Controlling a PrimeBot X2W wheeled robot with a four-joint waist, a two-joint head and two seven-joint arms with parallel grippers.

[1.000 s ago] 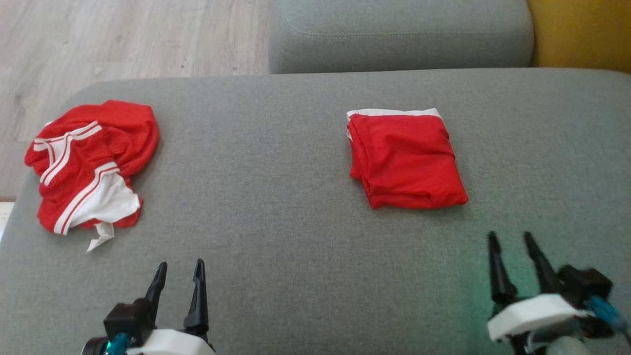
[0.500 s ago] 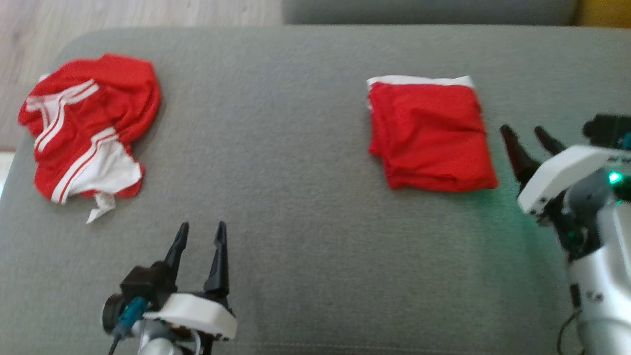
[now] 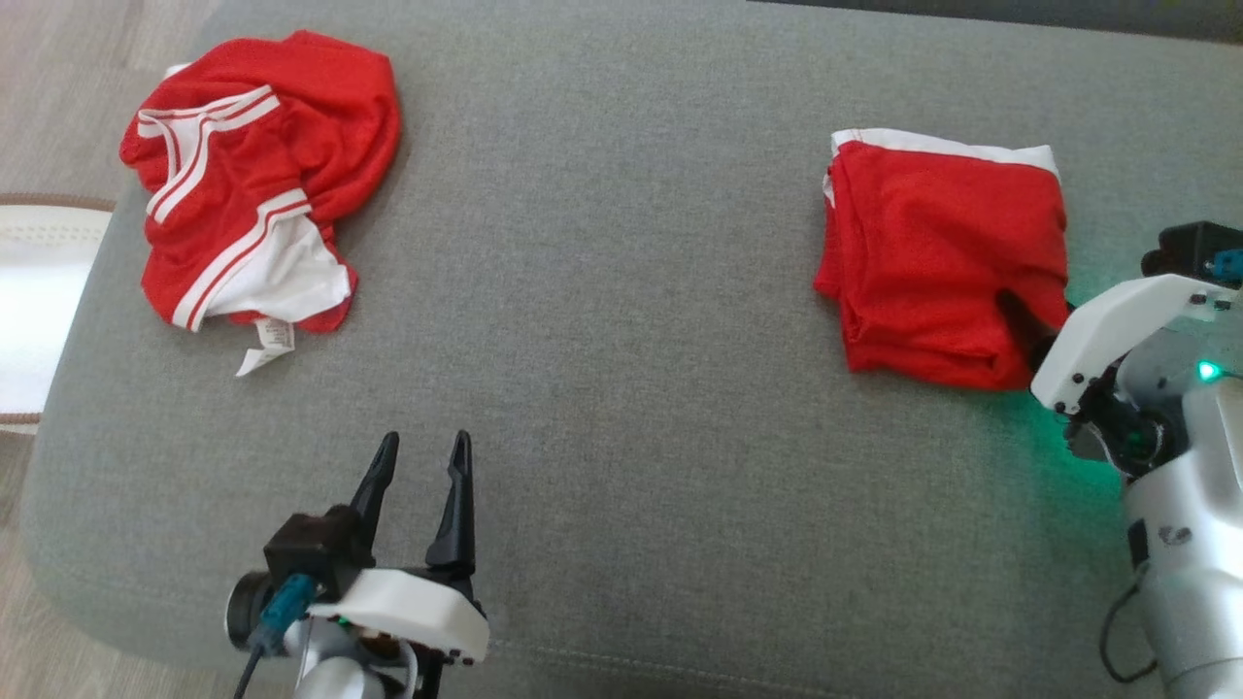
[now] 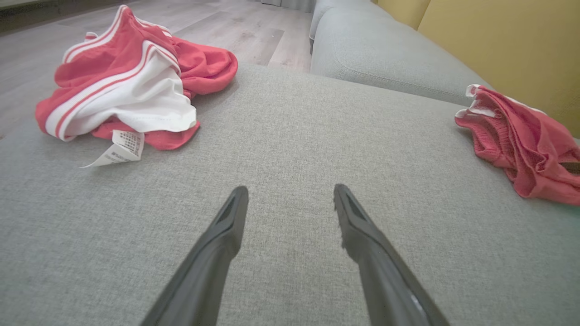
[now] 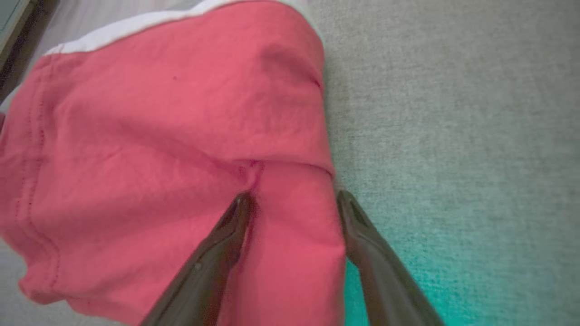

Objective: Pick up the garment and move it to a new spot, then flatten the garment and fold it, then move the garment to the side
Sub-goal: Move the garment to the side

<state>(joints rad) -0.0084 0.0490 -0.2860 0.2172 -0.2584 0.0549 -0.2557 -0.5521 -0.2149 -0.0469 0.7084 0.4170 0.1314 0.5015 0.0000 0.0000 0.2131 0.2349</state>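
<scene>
The garment [image 3: 937, 257] is red with a white band, folded into a rectangle on the right of the grey cushion [image 3: 621, 291]. It also shows in the left wrist view as a red heap at the far right [image 4: 525, 140]. My right gripper [image 3: 1034, 316] is at the garment's near right corner. In the right wrist view the gripper [image 5: 293, 195] stands open with its fingers astride a fold along the edge of the red cloth [image 5: 158, 127]. My left gripper [image 3: 424, 442] hovers open and empty over bare cushion near the front [image 4: 290, 190].
A second red garment with white stripes [image 3: 257, 175] lies crumpled at the cushion's far left, its label hanging out [image 4: 118, 151]. Wooden floor and a pale rug [image 3: 39, 301] lie beyond the left edge. Another grey seat [image 4: 376, 50] and a yellow panel [image 4: 498, 40] stand behind.
The head camera has tilted down and shifted. My right gripper went forward from the cushion's front to the folded garment's right edge. Both grippers stayed open.
</scene>
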